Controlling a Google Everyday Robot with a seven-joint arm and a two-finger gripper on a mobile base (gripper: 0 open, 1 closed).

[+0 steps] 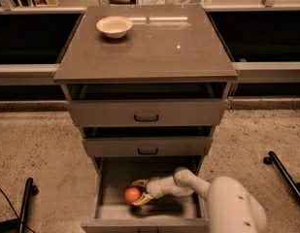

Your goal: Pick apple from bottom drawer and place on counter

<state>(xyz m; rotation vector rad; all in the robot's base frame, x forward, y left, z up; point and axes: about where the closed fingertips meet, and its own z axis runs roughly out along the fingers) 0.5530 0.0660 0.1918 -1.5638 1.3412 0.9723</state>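
Note:
The bottom drawer (107,198) is pulled open below two shallower grey drawers. The small red-orange apple (132,194) is held just above its floor, left of centre. My gripper (138,193) reaches into the drawer from the right. Its two pale fingers (140,183) stand one behind and one in front of the apple, close against it. My white arm (227,205) fills the lower right. The counter (154,47) is the glossy grey-brown top slab above the drawers.
A white bowl (114,26) sits at the back left of the counter. The top drawer (146,113) and middle drawer (147,147) stand slightly open. Black stand legs lie on the speckled floor at left (26,203) and right (285,174).

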